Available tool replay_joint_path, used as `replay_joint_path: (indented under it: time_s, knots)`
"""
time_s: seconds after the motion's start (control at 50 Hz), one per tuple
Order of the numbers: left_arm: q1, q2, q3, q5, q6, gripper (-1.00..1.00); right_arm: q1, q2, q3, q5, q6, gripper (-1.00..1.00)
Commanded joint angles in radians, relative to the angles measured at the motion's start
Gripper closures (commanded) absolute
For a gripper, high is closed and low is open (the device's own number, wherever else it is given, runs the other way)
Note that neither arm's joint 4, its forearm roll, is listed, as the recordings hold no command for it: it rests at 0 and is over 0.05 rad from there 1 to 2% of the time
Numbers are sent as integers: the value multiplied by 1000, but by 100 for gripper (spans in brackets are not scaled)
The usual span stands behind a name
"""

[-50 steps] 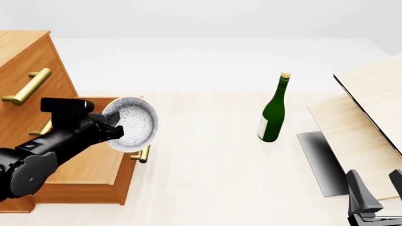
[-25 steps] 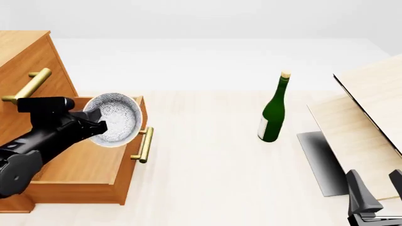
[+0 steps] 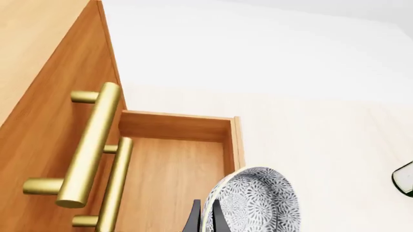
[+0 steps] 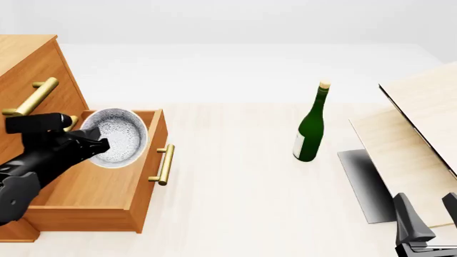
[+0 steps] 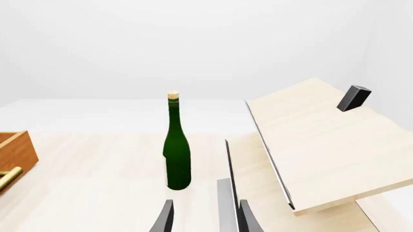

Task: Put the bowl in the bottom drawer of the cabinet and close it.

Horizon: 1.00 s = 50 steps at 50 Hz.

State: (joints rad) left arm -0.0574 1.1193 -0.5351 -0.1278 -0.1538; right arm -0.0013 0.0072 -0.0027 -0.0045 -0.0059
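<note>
We see the green bottle (image 4: 311, 128) well clear at 1 o'clock; our left gripper (image 4: 98, 145) clamps the bowl (image 4: 114, 137), tilted over the open bottom drawer (image 4: 143, 176)

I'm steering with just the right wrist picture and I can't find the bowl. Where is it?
Observer: The left gripper holds the bowl, tipped on its side, over the open bottom drawer.
Operator: Is the drawer open enough?
Observer: It looks pulled well out; its wooden floor shows in the left wrist view.
Operator: What's my right hand doing?
Observer: The right gripper sits low at the near right corner, beside the pale boards, holding nothing, well away from the green bottle.
</note>
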Motion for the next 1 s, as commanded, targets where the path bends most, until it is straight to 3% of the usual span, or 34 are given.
replay_joint_path:
  time_s: [0.02, 1.0]
  knots:
    - [32, 0, 1, -3, -8, 100, 0, -1, 0, 1, 0, -100]
    - [95, -16, 89, -37, 38, 100, 0, -1, 0, 1, 0, -100]
